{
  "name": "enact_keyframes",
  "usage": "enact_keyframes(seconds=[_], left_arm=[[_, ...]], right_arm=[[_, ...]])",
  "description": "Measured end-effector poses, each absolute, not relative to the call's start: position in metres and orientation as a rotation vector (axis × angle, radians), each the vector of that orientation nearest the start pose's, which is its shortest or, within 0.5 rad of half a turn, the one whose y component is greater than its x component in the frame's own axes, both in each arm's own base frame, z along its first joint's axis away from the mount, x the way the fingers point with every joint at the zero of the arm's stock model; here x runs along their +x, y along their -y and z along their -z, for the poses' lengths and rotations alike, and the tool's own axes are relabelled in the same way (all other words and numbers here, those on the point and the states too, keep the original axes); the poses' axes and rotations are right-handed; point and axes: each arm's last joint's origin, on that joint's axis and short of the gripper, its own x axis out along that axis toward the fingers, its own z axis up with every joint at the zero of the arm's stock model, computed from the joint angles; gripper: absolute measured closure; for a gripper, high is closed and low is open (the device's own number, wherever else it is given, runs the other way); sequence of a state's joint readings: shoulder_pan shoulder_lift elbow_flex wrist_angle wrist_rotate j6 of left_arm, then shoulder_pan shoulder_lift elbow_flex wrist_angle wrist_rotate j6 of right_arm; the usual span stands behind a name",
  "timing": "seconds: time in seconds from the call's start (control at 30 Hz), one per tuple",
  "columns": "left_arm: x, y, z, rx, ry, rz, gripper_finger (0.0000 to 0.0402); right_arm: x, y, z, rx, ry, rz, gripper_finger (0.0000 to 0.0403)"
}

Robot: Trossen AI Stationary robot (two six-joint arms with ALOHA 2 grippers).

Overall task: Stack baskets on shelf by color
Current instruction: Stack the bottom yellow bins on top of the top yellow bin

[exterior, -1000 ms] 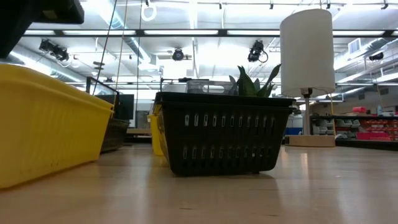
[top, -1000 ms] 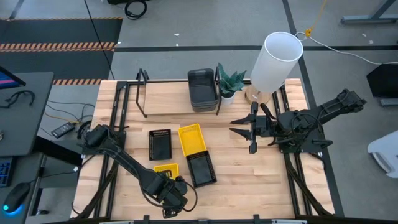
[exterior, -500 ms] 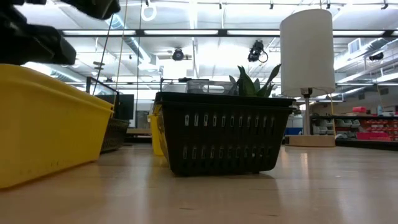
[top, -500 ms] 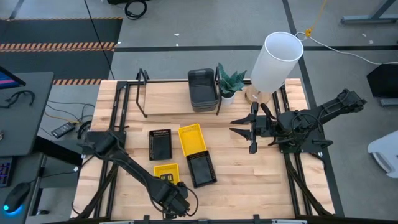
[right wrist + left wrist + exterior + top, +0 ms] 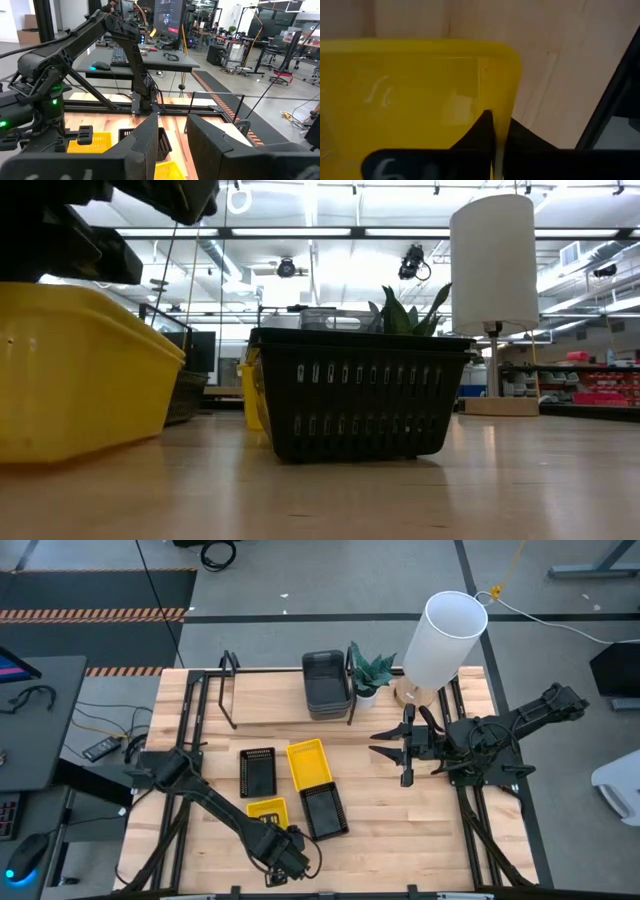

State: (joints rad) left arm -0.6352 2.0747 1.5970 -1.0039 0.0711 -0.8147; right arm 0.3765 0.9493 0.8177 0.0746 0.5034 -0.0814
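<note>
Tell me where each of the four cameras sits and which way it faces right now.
High view: overhead, straight down on the table; both arms show, left tool at the small yellow basket, right tool waiting mid-table.
Low view: tabletop height, level across; the left arm shows dark at top left.
Left wrist view: on the left arm; its fingers pinch the yellow basket's wall.
Right wrist view: on the right arm, facing the left arm.
Shared: high and low both see the black basket.
</note>
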Motion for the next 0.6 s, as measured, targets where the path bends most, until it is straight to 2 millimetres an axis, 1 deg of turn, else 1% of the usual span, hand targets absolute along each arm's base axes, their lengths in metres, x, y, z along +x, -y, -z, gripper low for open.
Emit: enact_keyframes(seconds=[0.07,0.13,0.27,0.47,0.6], left_arm=[[0.323,0.237,-0.183,-0.241,-1.553,-0.029,0.0386],[0.325,0.234,-0.194,-0.28,-1.557,0.001,0.0387],[0.335,0.226,-0.228,-0.37,-1.501,0.078,0.0388],[0.345,0.207,-0.278,-0.375,-1.407,0.096,0.0388],[0.347,0.193,-0.302,-0.363,-1.414,0.079,0.0388]], right_arm=[[0.2,-0.064,-0.34,-0.106,-0.057,0.125,0.0295],[0.2,-0.064,-0.34,-0.105,-0.056,0.125,0.0295],[0.2,-0.064,-0.341,-0.104,-0.053,0.125,0.0295],[0.2,-0.064,-0.341,-0.103,-0.051,0.125,0.0295],[0.2,-0.064,-0.341,-0.103,-0.052,0.125,0.0295]])
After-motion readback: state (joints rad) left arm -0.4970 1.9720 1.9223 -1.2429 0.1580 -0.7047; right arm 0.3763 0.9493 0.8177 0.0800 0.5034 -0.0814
